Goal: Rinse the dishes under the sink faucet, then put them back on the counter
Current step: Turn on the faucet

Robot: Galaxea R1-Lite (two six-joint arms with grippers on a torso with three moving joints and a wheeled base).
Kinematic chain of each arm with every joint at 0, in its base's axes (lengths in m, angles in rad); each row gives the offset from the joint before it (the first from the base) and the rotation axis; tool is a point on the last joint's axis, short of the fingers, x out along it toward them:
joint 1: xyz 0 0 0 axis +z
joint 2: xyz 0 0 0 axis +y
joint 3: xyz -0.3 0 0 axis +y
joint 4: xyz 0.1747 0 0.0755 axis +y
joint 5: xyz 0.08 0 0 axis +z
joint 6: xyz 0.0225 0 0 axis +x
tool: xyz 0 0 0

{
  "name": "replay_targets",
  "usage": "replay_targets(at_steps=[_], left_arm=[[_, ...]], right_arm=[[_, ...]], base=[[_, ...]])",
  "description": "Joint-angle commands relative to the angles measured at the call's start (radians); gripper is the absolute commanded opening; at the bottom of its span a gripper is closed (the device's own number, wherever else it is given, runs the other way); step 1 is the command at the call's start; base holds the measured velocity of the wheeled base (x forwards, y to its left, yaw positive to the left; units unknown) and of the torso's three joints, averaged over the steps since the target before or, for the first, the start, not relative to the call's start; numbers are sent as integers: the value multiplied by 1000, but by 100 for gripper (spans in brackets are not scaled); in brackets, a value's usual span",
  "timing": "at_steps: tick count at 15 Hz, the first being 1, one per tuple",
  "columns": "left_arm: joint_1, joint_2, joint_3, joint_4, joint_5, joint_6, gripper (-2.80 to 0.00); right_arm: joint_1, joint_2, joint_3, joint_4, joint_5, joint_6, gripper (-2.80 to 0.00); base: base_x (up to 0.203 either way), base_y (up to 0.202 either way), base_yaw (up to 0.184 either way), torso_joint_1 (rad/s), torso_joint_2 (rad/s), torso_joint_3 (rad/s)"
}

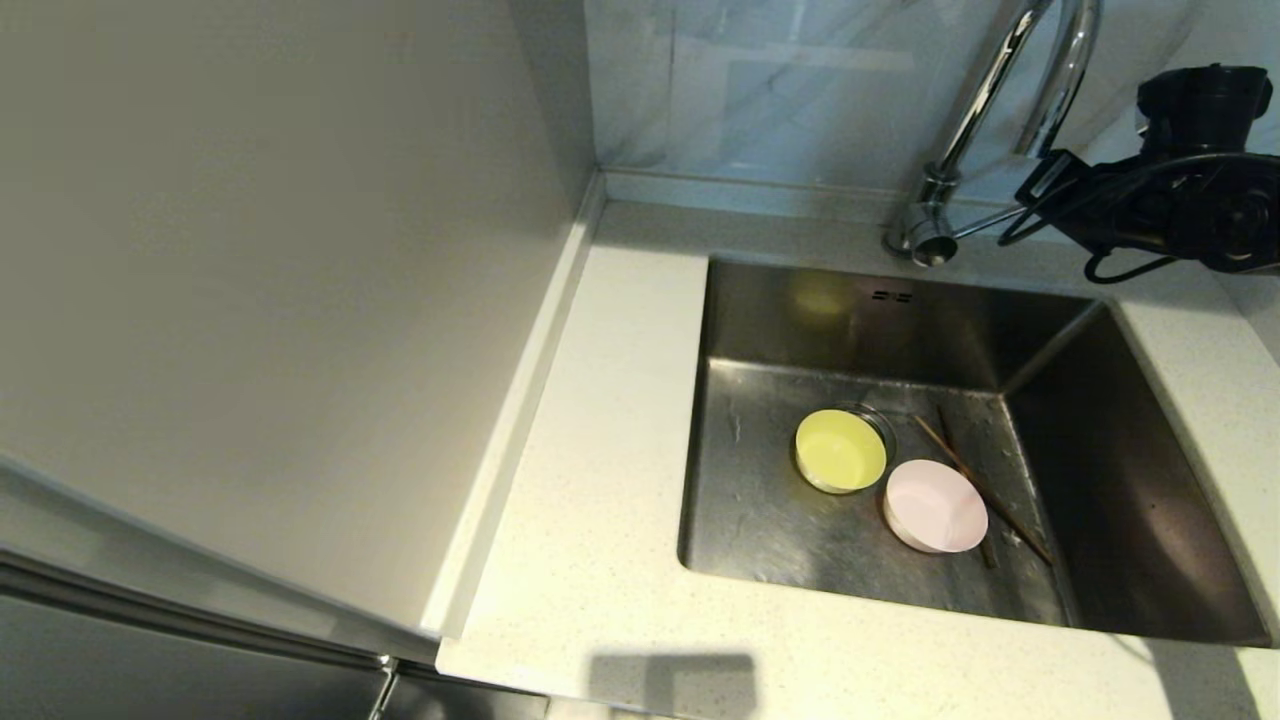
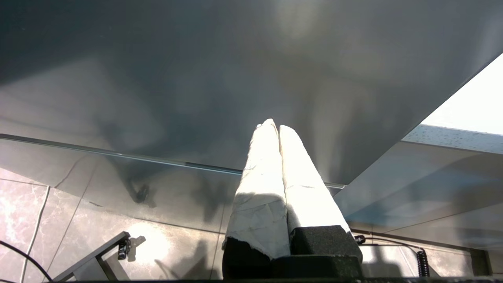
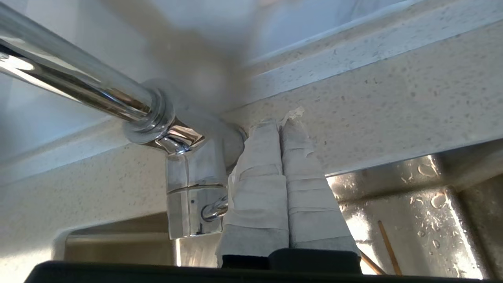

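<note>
Right tool [image 3: 279, 124] fingers pressed together, holding nothing, at faucet [image 1: 985, 100] base beside lever [image 3: 214, 210]. Left tool [image 2: 275, 127] likewise closed, parked near grey panel. Yellow-green bowl [image 1: 840, 450], pink bowl [image 1: 935, 505], chopsticks [image 1: 985, 490] on sink [image 1: 760, 500] floor; counter [image 1: 590, 520] surrounds sink.

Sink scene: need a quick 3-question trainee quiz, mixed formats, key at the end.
1. True or false: the yellow-green bowl and the pink bowl sit on the counter.
2. Where do the chopsticks lie? A) in the sink, by the pink bowl B) on the counter C) in the right pincer
3. Fill in: the right pincer, fingers together, is at the base of the ____, beside its side lever.

Key:
1. False; both are in the sink.
2. A
3. faucet
</note>
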Motion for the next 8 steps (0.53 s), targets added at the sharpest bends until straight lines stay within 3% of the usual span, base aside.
replay_targets(at_steps=[1, 5, 8], left_arm=[[0, -3, 0, 0, 0, 0, -280], [0, -3, 0, 0, 0, 0, -280], [0, -3, 0, 0, 0, 0, -280]], right_arm=[[1, 0, -1, 5, 3, 3, -280], [4, -12, 0, 35, 15, 3, -280], [4, -29, 0, 91, 66, 3, -280]], base=[[0, 0, 0, 0, 0, 0], [0, 0, 0, 0, 0, 0], [0, 0, 0, 0, 0, 0]])
